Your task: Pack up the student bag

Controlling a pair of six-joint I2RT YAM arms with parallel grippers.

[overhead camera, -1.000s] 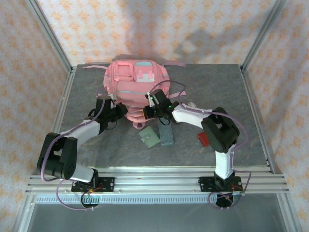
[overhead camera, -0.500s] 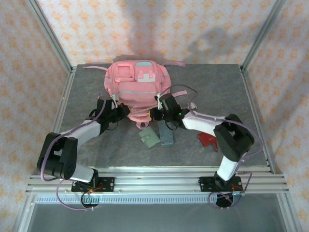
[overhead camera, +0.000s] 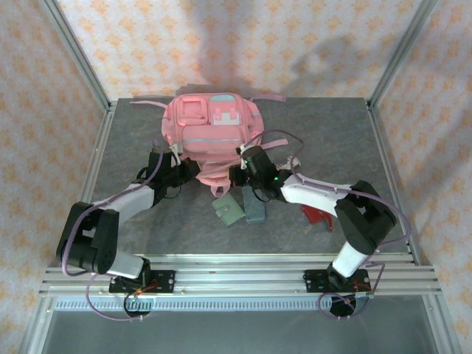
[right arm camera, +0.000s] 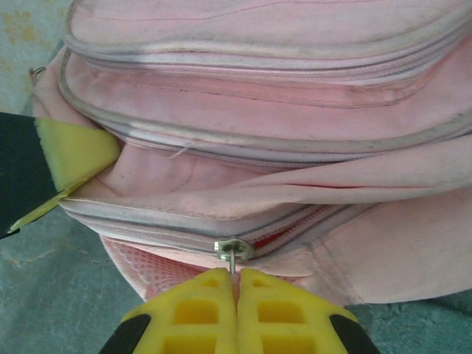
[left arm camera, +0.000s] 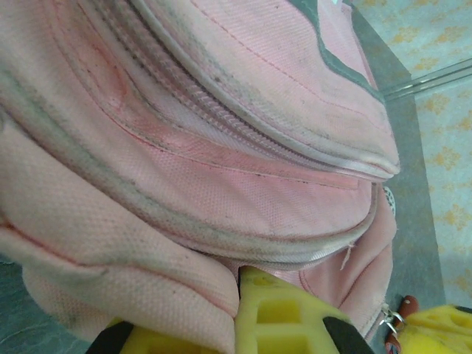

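Zipping closed: metal zipper pull [right arm camera: 233, 253] of large pink fabric backpack [overhead camera: 210, 127] is pinched by right gripper [right arm camera: 237, 285], hem [left arm camera: 147, 287] by left gripper [left arm camera: 215, 324] just beside; sideways drag is required.

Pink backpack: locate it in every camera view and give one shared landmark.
Top view: backpack at far centre.
Left wrist: across most of the frame, fabric pinched by the left gripper at bottom.
Right wrist: upper and middle frame.
Shared landmark: the zipper pull, bottom centre in the right gripper there, bottom right in the left wrist view.
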